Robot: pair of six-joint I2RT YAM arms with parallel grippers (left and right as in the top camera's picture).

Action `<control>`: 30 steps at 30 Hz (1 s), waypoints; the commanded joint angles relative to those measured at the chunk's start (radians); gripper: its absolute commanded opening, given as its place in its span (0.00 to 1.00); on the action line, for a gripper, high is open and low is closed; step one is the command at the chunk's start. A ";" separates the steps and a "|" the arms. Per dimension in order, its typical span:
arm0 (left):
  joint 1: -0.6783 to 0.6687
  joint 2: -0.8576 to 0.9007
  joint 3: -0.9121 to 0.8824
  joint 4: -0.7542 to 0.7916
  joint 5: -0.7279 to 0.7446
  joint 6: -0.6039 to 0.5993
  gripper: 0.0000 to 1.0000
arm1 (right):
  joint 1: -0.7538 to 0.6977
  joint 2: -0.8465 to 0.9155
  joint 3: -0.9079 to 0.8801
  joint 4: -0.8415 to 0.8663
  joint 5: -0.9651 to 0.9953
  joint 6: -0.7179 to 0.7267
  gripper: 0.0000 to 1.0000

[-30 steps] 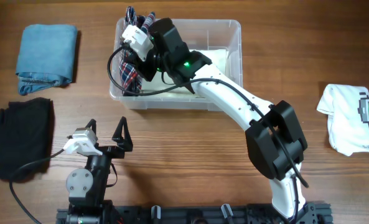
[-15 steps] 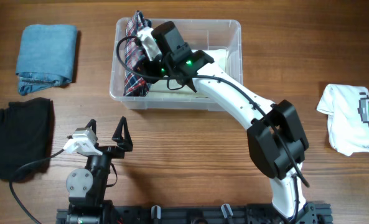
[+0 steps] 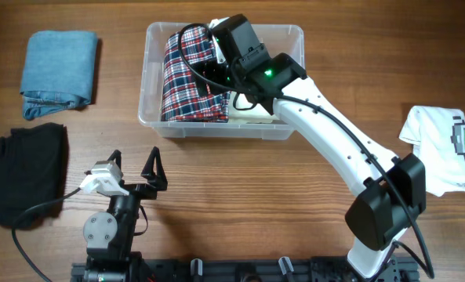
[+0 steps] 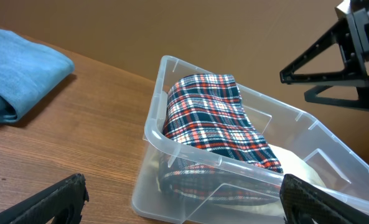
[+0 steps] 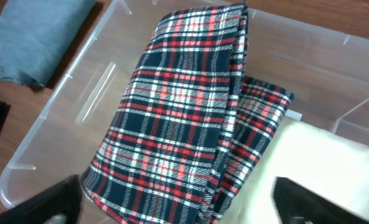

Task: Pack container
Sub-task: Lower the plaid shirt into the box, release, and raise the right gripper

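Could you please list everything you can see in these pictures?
container: one, clear, far middle of the table
plaid cloth: one, red, navy and white, folded, in the container's left part
cream cloth: one, in the container's right part, beside the plaid cloth
blue cloth: one, folded, far left of the table
black cloth: one, at the left edge
white cloth: one, with a green print, at the right edge
table: one, brown wood
left end effector: one, black, open, near the front edge, holding nothing
right end effector: one, black, open, above the container, holding nothing
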 commanded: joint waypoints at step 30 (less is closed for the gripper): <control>0.007 -0.007 -0.003 -0.006 -0.003 -0.002 1.00 | -0.013 0.393 0.012 0.415 0.040 -0.056 0.04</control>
